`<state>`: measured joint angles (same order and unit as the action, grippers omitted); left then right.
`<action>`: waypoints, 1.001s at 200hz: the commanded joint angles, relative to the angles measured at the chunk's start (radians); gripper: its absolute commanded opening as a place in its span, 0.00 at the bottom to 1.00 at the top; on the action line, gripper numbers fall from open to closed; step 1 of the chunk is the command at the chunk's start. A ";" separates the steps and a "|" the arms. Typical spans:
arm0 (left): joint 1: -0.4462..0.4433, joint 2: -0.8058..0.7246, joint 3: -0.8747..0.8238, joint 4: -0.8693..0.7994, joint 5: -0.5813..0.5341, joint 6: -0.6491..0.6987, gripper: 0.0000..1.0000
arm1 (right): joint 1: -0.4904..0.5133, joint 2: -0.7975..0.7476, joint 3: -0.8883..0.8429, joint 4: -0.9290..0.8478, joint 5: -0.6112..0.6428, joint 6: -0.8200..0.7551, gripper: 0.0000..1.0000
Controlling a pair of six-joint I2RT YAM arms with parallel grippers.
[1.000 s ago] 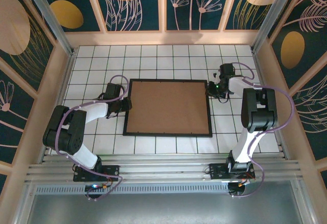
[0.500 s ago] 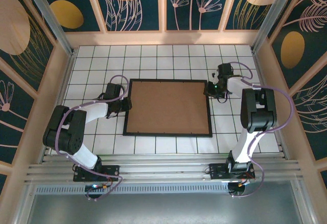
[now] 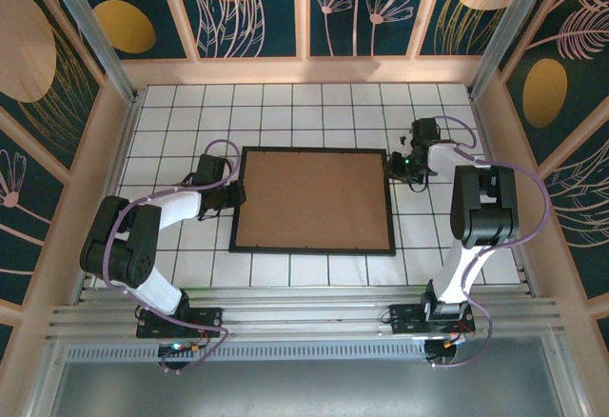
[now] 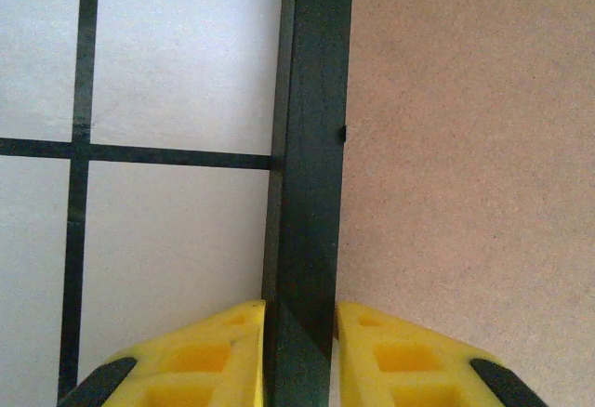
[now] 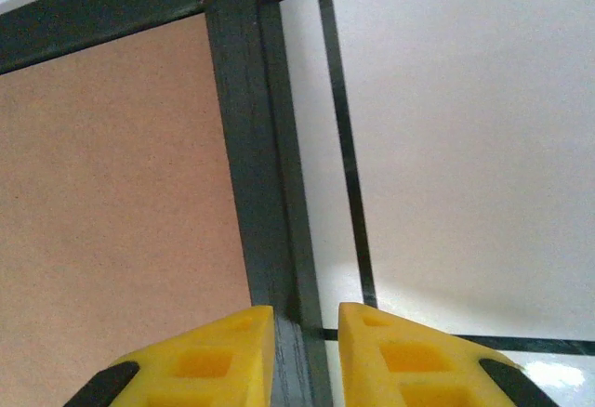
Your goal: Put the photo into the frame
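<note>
Frame [image 3: 314, 249] lies back-up, backing board [image 3: 314, 198] fitted; left end effector [image 4: 299, 312] clamps one side rail, right end effector [image 5: 305, 314] is at the other but not clamping it; task seemingly nearly done.

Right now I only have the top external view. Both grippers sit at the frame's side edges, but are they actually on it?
Observer: In the left wrist view, the left gripper straddles the black rail of the frame. One yellow finger is on the white tile side and the other is on the brown backing board side.
Operator: Any gap at the pads?
Observer: None that I can see. Both fingers meet the rail's sides.
Operator: And the right one?
Observer: In the right wrist view, the right gripper is at the opposite rail but not gripping it, a little short of the frame corner.
</note>
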<state>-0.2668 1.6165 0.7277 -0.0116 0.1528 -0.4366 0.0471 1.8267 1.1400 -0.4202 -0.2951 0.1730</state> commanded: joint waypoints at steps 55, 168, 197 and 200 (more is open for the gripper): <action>-0.012 0.022 -0.003 -0.027 0.036 0.023 0.25 | -0.003 0.003 -0.007 -0.005 -0.045 0.007 0.30; -0.011 0.023 -0.004 -0.027 0.040 0.024 0.25 | 0.013 0.048 -0.028 0.015 -0.047 0.004 0.28; -0.012 0.028 -0.002 -0.026 0.046 0.025 0.25 | 0.021 0.050 -0.025 0.018 -0.057 0.008 0.30; -0.012 0.028 -0.002 -0.025 0.047 0.026 0.25 | 0.021 0.051 -0.024 0.018 -0.060 0.010 0.30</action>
<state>-0.2665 1.6169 0.7277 -0.0113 0.1555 -0.4305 0.0486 1.8431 1.1172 -0.4072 -0.3408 0.1730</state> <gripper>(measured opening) 0.249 0.290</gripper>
